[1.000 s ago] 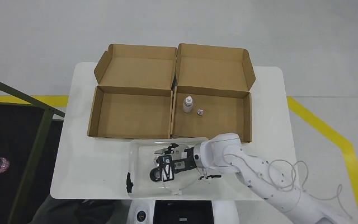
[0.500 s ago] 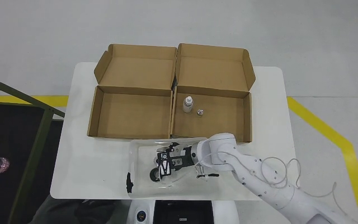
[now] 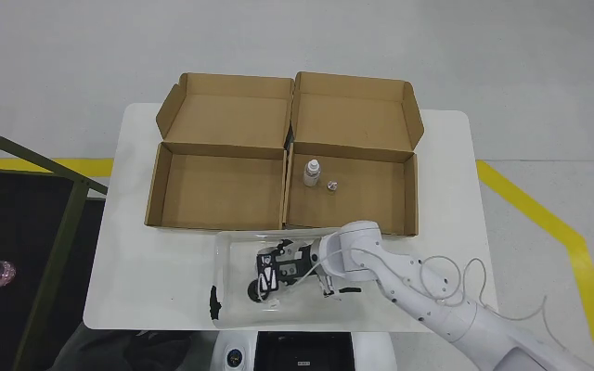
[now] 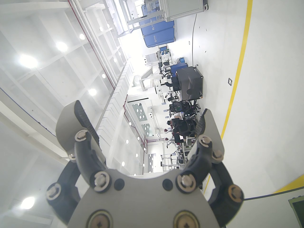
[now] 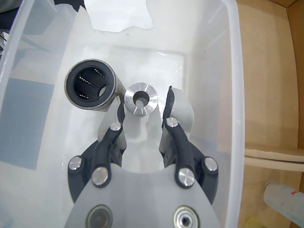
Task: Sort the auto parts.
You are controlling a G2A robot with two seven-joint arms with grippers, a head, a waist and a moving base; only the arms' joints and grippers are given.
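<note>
My right gripper is down inside the clear plastic bin, open, with one finger on each side of a small silver slotted bushing that stands on the bin floor. A black-ended steel linear bearing lies touching the bushing, just outside one finger. In the top view the right gripper sits in the bin at the table's front edge. My left gripper is open, holds nothing and points out at the room.
Two open cardboard boxes stand behind the bin: the left box has bare floor, the right box holds a small white bottle and a small silver part. A black scrap hangs at the bin's front-left corner.
The right arm's wrist has drawn left and slightly toward the boxes, and its gripper has shifted a little within the bin. Boxes and their contents have not moved.
</note>
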